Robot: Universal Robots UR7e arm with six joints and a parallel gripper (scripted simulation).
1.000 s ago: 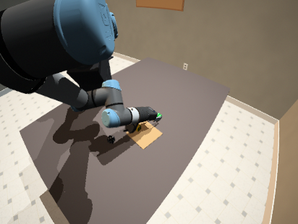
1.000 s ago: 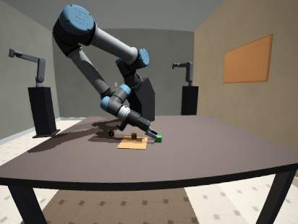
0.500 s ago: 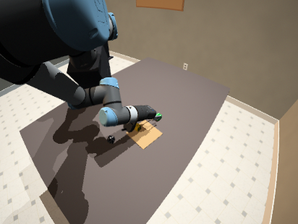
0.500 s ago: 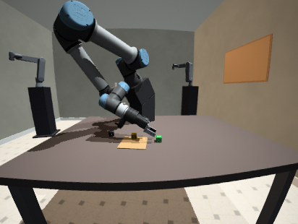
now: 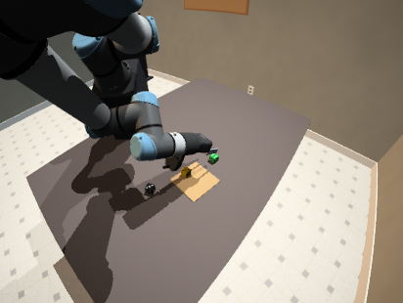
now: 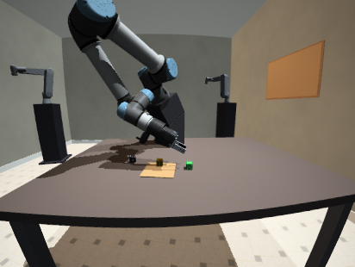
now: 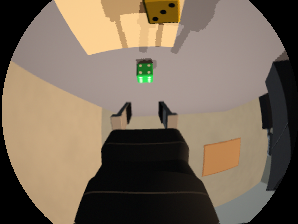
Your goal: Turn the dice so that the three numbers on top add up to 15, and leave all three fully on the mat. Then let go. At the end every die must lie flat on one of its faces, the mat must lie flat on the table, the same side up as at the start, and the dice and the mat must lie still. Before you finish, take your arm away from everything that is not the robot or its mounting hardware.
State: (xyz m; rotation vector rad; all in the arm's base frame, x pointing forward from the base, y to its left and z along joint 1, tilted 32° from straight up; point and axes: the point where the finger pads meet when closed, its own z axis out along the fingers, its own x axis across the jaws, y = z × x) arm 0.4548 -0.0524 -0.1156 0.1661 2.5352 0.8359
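One table (image 5: 245,122) (image 6: 241,185) (image 7: 215,75), one mat (image 5: 198,190) (image 6: 157,171) (image 7: 75,25) lying flat on it. Dice count: three. One on the mat, two off.

Green die (image 5: 213,158) (image 6: 189,165) (image 7: 145,71): on the table, near the mat but apart from it. Wrist view gives four pips on one face, two visible on the brighter one. Yellow die (image 5: 186,172) (image 6: 159,162) (image 7: 162,11): on the mat by its robot-side edge, can't tell if fully on. Three pips on the face the wrist view catches. Black die (image 5: 150,189) (image 6: 133,159): on the table, off the mat, in the arm's shadow. Pips too small to read.

One gripper (image 5: 213,151) (image 6: 183,148) (image 7: 144,108), two fingers, set wide, nothing between them. It's above the table, tilted down, near green and not touching it. One arm (image 5: 64,88) (image 6: 140,43) carries it.

Further back: two black pedestals (image 6: 49,129), one small grey arm (image 6: 48,82) on each. One orange panel (image 5: 215,6) (image 6: 295,73) (image 7: 221,156) on the wall.

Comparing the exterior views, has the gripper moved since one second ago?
Yes. The gripper has moved up: against the mat, its fingers now hang higher, with a gap above the green die.
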